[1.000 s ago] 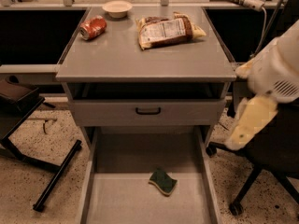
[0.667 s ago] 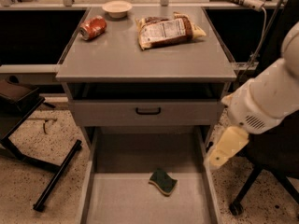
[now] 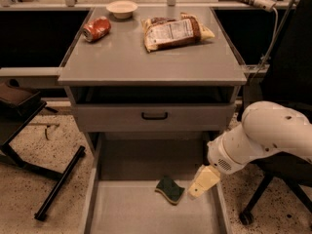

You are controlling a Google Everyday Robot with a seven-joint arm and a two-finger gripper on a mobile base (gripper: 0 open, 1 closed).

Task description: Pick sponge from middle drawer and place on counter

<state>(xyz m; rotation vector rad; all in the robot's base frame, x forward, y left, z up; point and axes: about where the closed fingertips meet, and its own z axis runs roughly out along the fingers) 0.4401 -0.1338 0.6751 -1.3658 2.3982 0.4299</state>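
The sponge lies flat on the floor of the open middle drawer, dark green face up with a pale yellow edge showing. My gripper hangs from the white arm at the right, just right of the sponge and slightly above the drawer floor, apart from it. The counter is the grey cabinet top above.
On the counter lie a red can, a white bowl and a printed snack bag. A shut drawer front with a black handle sits below the counter. A black stand leg is at the left; a chair base at the right.
My arm has swung down and to the left, bringing the gripper from beside the cabinet's right side into the open drawer next to the sponge. The sponge has not moved.
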